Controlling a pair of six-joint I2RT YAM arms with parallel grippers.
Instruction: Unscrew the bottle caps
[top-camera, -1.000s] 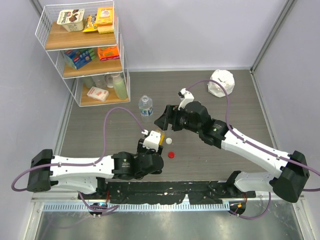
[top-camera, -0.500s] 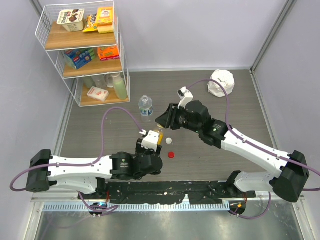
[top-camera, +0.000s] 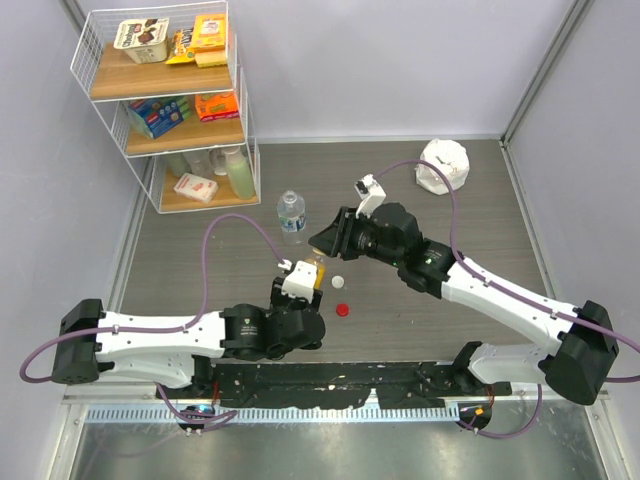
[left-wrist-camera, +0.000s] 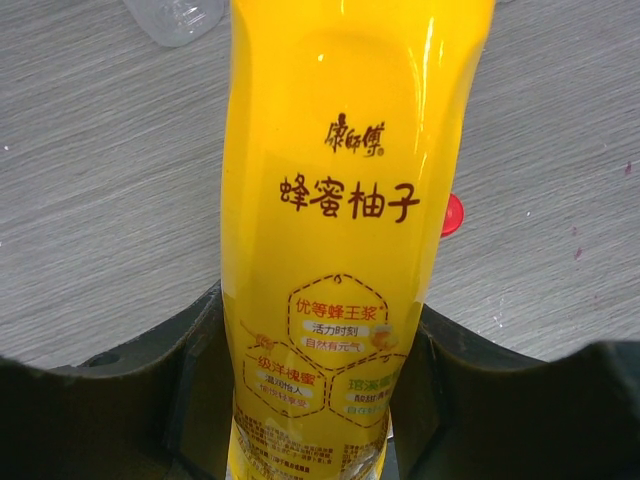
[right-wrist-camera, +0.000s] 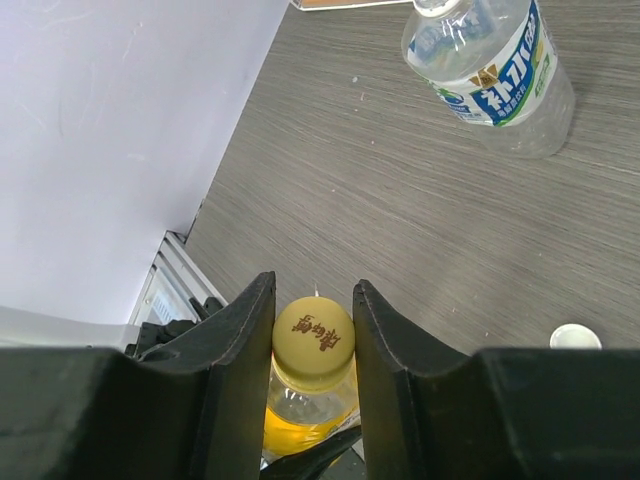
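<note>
My left gripper (left-wrist-camera: 320, 312) is shut on the body of the yellow-orange bottle (left-wrist-camera: 350, 200), holding it upright near the table's middle (top-camera: 312, 271). Its yellow cap (right-wrist-camera: 313, 340) sits on the neck, and my right gripper (right-wrist-camera: 313, 336) is shut on that cap from the right, one finger on each side. A white cap (top-camera: 338, 281) and a red cap (top-camera: 343, 309) lie loose on the table just right of the held bottle. The clear bottle with the blue-white label (top-camera: 291, 211) stands behind. The red-labelled bottle is out of view.
A white wire shelf (top-camera: 165, 100) with boxes and bottles stands at the back left. A crumpled white object (top-camera: 443, 165) lies at the back right. Grey walls close in on the table's left, back and right.
My right gripper's jaws have closed onto the yellow cap. The left gripper and the bottle have stayed where they were.
</note>
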